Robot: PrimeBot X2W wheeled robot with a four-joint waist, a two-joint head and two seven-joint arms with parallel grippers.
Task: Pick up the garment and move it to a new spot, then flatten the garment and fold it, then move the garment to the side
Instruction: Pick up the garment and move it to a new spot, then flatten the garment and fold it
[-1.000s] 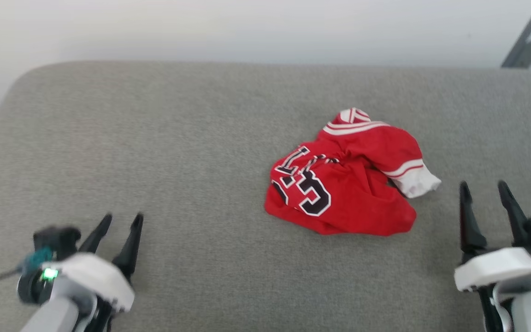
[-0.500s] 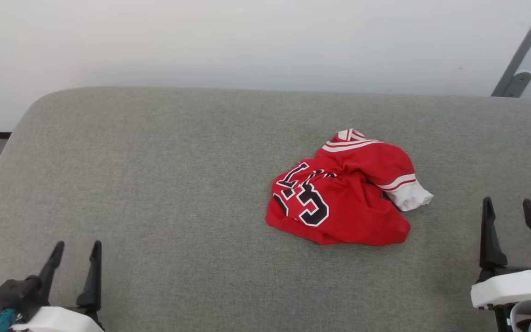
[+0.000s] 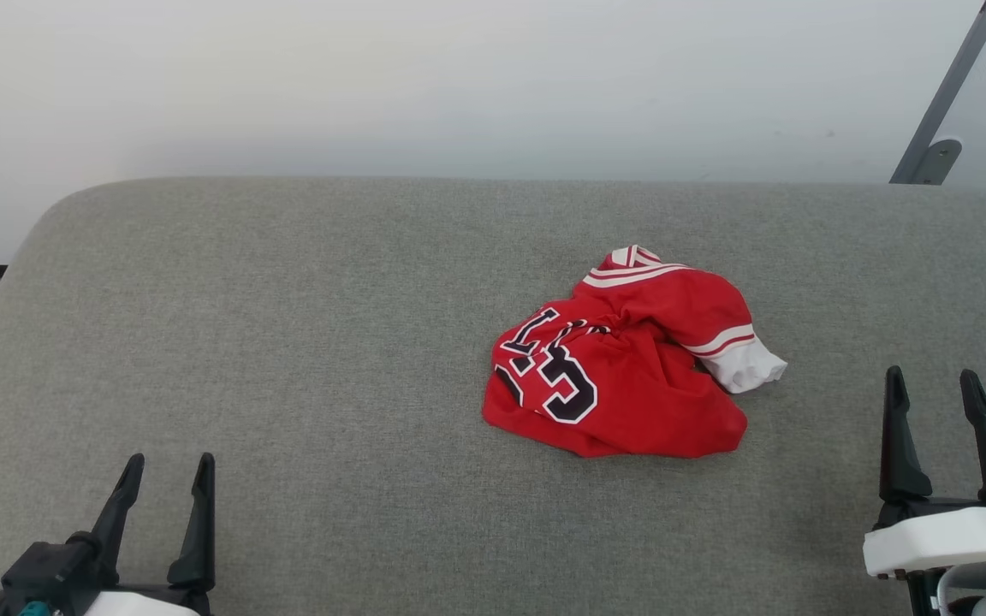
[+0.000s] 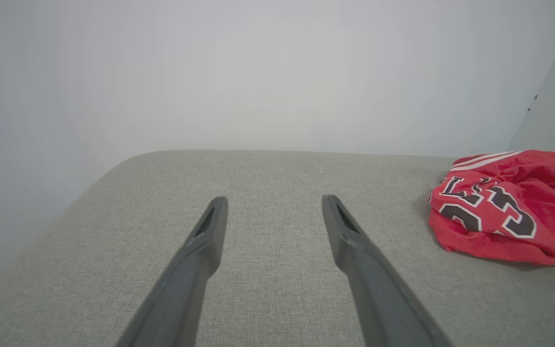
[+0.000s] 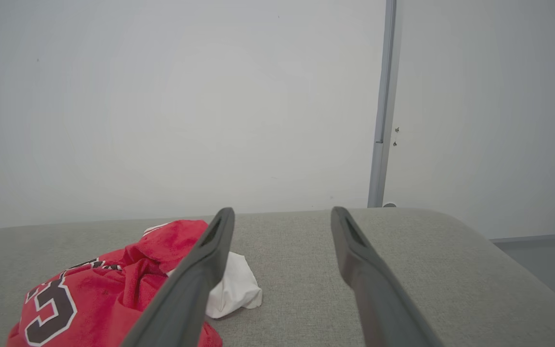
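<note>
Garment [image 3: 621, 376], red with black white-edged numerals and one white sleeve [image 3: 747, 368], is seen crumpled in a heap on a grey padded surface [image 3: 288, 342], right of centre in the head view and not yet touched. Over the last second the head camera has been tilted, so the whole picture has shifted; the heap itself has not been moved. The left gripper [image 3: 170, 459], seen tilted and blurred a second ago, is now squared up at the lower left, fingers pointing straight ahead, jaws spread wide and empty. The right gripper [image 3: 929, 372] is held at the lower right, likewise spread wide and empty, and is the nearer of the two to the heap, on the side of the white sleeve. Both arms appear to have been brought to a ready pose, so the first pick-up is judged still to come. A pale wall [image 3: 459, 85] and a slanted metal bar [image 3: 938, 103] are seen behind. No obstacle is seen between either gripper and the cloth.
</note>
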